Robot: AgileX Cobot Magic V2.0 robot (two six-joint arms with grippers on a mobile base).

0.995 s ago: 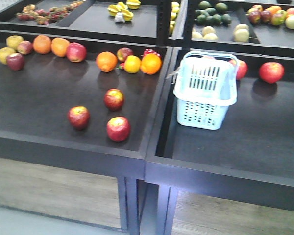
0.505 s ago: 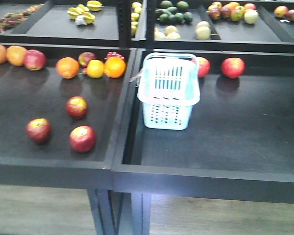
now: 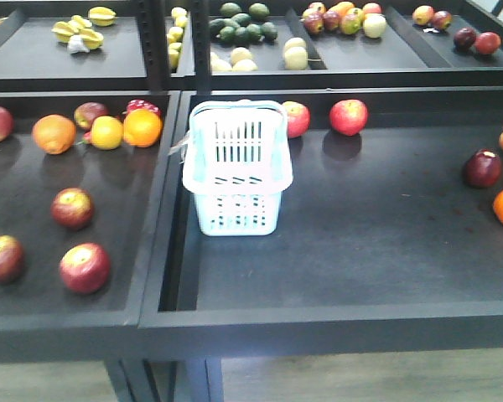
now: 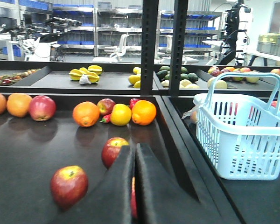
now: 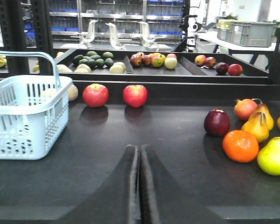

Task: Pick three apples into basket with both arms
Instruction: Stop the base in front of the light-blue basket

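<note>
1. Three dark-red apples lie on the black tray (image 4: 32,154) ahead of the left pincer (image 4: 135,148). The first apple (image 4: 69,185) is ahead to its left. The second apple (image 4: 113,150) is just beyond its left fingertip. The third apple (image 4: 132,198) shows only as a red sliver through the slit between the fingers, and contact with them cannot be determined.
2. Left pincer: jaws drawn narrow, leaving a thin slit, with nothing gripped.
3. The basket (image 4: 242,144) stands upright ahead and to the right of the left pincer, in the neighbouring compartment, with its handle raised.
4. A row of oranges (image 4: 86,114) lies well beyond the left pincer, behind the apples.
5. Right pincer (image 5: 138,148): jaws equally narrow, with nothing between them.
6. Seen from the right pincer, the basket sits ahead to the left.
7. Two red apples (image 5: 95,94) rest far ahead of the right pincer, near the back wall and just right of the basket.
8. A dark apple (image 5: 217,122), an orange (image 5: 240,145) and pears (image 5: 273,157) lie ahead to the right pincer's right, well apart from the basket.
</note>
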